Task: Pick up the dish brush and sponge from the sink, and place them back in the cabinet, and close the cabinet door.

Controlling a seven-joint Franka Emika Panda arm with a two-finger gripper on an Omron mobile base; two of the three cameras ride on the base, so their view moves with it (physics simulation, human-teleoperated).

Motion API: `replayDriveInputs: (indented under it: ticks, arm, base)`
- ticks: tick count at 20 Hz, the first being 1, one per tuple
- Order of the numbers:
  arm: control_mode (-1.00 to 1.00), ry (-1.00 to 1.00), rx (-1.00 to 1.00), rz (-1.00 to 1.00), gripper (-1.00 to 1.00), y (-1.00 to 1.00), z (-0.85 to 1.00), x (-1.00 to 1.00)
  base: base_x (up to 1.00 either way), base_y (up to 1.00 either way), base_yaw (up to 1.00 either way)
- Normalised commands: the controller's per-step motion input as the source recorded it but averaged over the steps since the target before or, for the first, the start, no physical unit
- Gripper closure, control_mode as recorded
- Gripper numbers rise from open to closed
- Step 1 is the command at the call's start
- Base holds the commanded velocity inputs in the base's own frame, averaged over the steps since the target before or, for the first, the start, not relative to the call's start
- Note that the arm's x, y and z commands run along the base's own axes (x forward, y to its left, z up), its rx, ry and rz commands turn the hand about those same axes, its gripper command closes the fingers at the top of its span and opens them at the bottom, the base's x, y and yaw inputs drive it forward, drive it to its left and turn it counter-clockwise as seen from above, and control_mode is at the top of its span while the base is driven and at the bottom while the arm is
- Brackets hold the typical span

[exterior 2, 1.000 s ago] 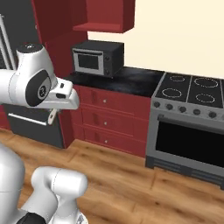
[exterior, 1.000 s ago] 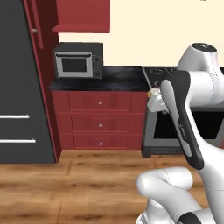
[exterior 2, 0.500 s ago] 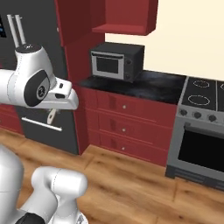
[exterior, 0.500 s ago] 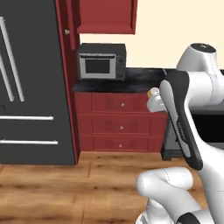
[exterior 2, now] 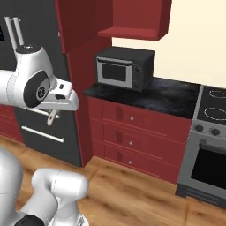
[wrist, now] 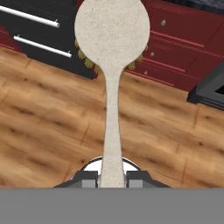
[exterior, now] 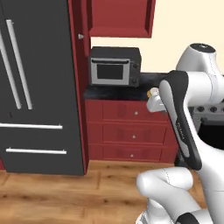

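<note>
The dish brush [wrist: 112,30], with a round cream head and a thin handle, points away from the hand over the wood floor. My gripper [wrist: 112,177] is shut on the end of its handle. From the left base camera the brush [exterior: 152,93] peeks out beside the forearm. On the right base camera it hangs under my gripper [exterior 2: 54,114]. The dark red cabinet [exterior 2: 134,17] hangs above the microwave with its red shelf showing. Its cabinet door [exterior 2: 84,24] stands swung open to the left. The sink and the sponge are out of view.
A dark microwave [exterior: 114,65] sits on the black counter [exterior 2: 167,95] above red drawers [exterior: 131,131]. A dark grey refrigerator [exterior: 35,87] stands to the left. A stove [exterior 2: 212,145] is at the right. Wood floor [exterior: 65,192] lies in front.
The whole picture has shifted right, so the base has driven left; the refrigerator now takes up more of the left. The brush stays in the shut gripper.
</note>
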Motion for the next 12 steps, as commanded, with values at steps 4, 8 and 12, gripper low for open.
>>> replayDriveInputs:
  ticks: [4, 8, 12]
  arm:
    - [1.0, 0.0, 0.0, 0.0, 1.0, 0.0, 0.0, 0.0]
    - [1.0, 0.0, 0.0, 0.0, 1.0, 0.0, 0.0, 0.0]
    - [1.0, 0.0, 0.0, 0.0, 1.0, 0.0, 0.0, 0.0]
  base:
    - [0.68, 0.0, 0.13]
    - [0.71, 0.0, 0.14]
    - [0.67, 0.0, 0.16]
